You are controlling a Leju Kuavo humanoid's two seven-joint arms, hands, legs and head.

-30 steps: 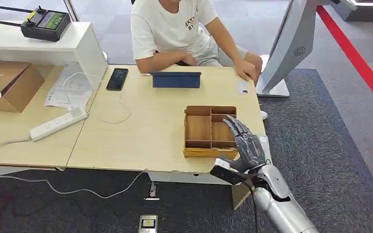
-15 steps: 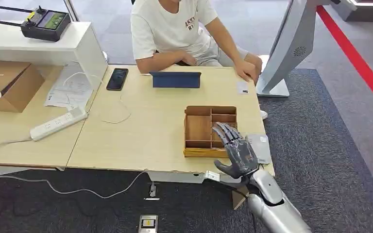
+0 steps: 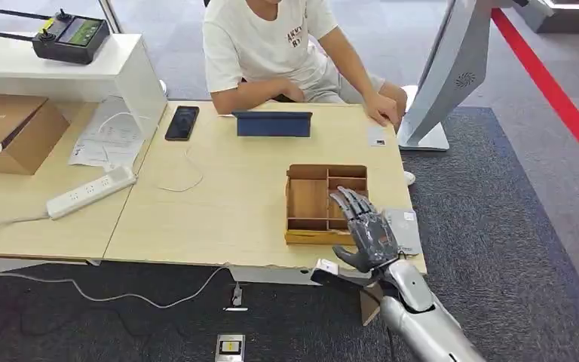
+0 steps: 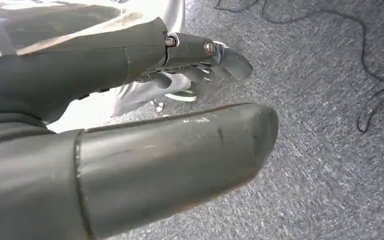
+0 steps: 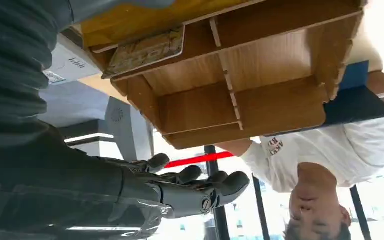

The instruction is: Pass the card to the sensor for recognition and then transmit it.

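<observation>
One hand at work: right hand, fingers spread, holding nothing, above the wooden divided tray
Left hand: over grey carpet, grip cannot be told
Card: flat in a tray compartment nearest the hand
Person: seated behind the desk
</observation>
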